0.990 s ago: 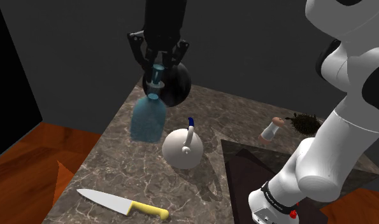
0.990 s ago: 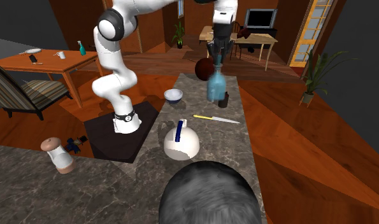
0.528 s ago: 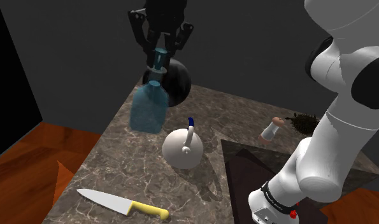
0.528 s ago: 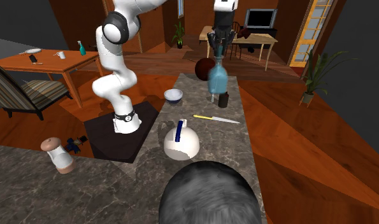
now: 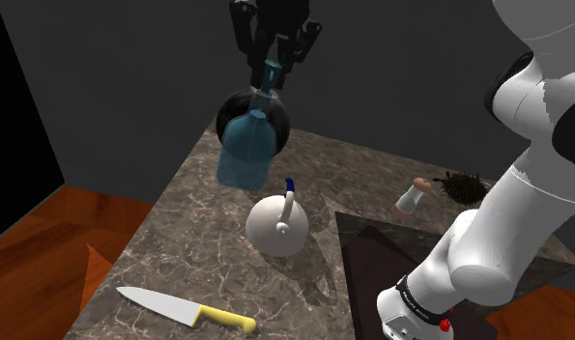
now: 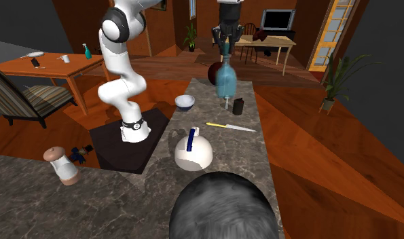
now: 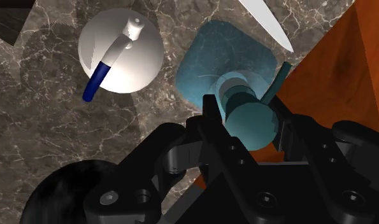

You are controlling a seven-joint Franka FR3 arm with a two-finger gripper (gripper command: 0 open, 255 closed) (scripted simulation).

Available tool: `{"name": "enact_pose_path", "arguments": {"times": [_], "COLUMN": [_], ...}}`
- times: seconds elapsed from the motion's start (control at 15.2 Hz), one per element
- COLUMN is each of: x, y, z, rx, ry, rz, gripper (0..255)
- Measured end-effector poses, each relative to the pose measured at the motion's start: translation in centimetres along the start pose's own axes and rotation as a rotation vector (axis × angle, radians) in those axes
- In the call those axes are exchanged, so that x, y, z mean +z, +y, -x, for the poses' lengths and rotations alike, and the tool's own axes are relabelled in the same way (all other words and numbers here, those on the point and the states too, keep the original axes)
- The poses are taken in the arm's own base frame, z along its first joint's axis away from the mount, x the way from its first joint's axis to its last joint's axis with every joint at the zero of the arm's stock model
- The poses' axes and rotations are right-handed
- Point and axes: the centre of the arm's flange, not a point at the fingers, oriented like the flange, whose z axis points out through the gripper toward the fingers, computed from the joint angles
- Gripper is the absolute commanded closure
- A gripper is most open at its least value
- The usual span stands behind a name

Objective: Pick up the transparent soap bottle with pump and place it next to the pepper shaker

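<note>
We judge the pickup done: the gripper (image 5: 273,63) holds its 2 fingers pinched on the pump neck of the soap bottle (image 5: 248,147), which hangs clear of the desk (image 5: 169,270) in the upper middle of the shoulder view. What is left is the carry to the pepper shaker (image 5: 412,196), well apart at middle right. The bottle is see-through blue, broad-bodied, narrow-necked and slightly tilted.

White arm (image 5: 498,241), dark joints (image 5: 568,135), black gripper (image 5: 272,73), perhaps red-marked base (image 5: 422,311).
</note>
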Motion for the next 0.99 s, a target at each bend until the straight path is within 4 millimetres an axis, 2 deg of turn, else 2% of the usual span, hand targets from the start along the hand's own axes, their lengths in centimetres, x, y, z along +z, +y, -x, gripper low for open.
{"name": "enact_pose_path", "arguments": {"times": [0.99], "x": [-0.2], "y": [19.7], "z": [2.1], "rx": [0.002], "ry": [-0.001], "rz": [0.000], "gripper": [255]}}
